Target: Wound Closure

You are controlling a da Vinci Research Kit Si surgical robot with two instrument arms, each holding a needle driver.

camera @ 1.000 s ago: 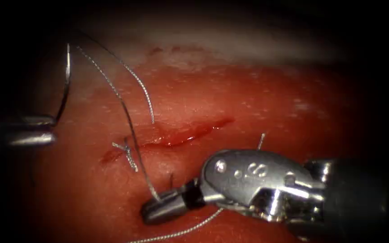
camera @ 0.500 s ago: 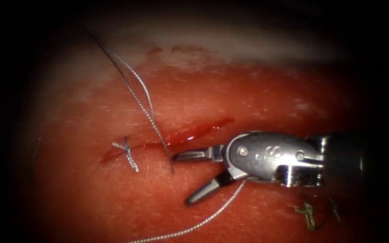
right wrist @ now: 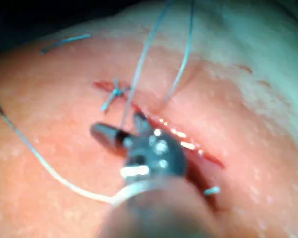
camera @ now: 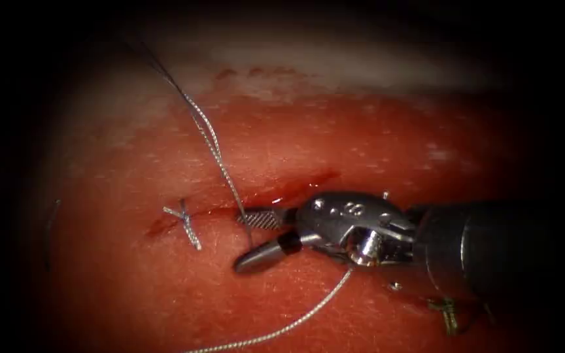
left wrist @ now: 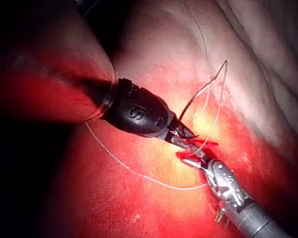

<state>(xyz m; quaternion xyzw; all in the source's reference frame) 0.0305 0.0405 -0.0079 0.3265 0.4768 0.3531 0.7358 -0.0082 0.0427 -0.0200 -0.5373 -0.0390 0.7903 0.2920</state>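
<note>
I am holding my right pincer (camera: 246, 238) with its jaws apart around the thread (camera: 214, 147) where it is rising from the cut (camera: 276, 196), gripping nothing. One finished knot (camera: 183, 219) is sitting at the cut's left end; the stretch to its right is gaping, unclosed. I cannot tell my left pincer's (left wrist: 186, 135) state, nor where the needle is

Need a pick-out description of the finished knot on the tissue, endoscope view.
Start at the dark red cut running across the pink tissue, and follow it to its left end. There sits a small tied knot of silvery braided thread, left of the right tool's open jaws. Unlike the long thread strand rising up, it has two short cut tails.
</note>
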